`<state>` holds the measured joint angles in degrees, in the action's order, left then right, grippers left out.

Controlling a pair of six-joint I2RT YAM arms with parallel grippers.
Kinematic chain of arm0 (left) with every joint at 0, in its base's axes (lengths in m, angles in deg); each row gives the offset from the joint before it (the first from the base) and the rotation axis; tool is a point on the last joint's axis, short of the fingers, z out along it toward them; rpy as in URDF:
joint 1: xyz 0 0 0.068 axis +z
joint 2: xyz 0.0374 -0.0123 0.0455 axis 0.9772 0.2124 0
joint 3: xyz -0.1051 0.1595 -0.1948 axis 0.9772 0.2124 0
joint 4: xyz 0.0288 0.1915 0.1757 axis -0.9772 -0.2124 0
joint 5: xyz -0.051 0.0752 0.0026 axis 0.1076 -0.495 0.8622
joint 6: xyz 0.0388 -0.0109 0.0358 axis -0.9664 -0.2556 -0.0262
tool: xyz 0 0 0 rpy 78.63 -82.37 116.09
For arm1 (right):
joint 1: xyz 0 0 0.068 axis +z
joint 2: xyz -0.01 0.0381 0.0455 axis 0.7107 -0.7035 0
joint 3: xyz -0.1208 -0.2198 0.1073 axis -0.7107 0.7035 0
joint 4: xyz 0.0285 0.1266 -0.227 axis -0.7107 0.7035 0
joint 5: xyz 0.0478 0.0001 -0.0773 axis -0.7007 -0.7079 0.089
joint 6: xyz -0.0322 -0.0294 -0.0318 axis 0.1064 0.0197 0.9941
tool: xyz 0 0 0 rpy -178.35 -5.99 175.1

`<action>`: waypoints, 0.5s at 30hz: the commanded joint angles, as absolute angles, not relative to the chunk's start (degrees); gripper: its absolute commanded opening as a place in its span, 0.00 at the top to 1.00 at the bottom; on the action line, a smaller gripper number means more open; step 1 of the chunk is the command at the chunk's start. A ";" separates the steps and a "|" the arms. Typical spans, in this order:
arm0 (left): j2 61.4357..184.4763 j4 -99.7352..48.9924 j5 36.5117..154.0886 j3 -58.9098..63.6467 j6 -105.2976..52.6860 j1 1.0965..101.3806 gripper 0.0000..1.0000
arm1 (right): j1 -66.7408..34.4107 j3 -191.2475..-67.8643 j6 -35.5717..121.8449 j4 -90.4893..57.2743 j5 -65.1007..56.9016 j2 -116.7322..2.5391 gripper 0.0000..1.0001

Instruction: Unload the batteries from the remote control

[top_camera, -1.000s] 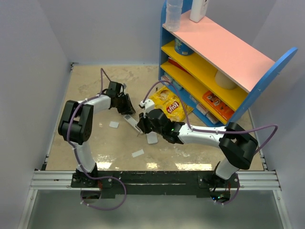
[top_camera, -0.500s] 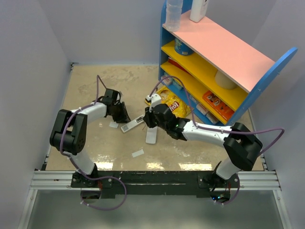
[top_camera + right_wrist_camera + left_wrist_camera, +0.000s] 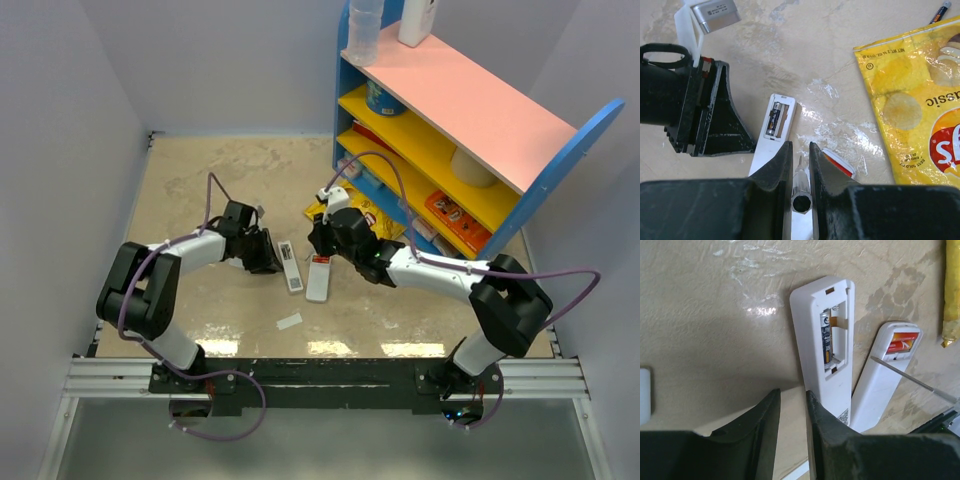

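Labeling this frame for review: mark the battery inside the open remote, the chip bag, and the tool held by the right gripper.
battery (image 3: pixel 826 336), left wrist view, middle of its body in the open compartment.
chip bag (image 3: pixel 920 100), right wrist view, yellow front panel.
tool (image 3: pixel 802 192), right wrist view, clear handle between the fingers.

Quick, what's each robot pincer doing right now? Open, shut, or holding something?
Left pincer: shut on the remote control, gripping its near end.
Right pincer: shut on a thin tool, pointing toward the table.
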<state>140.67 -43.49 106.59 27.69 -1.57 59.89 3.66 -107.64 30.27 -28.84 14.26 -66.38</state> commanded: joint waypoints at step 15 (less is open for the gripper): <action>139.56 -44.27 104.08 19.61 -0.45 62.97 0.64 | 1.73 -113.60 30.26 -36.71 6.01 -68.74 1.00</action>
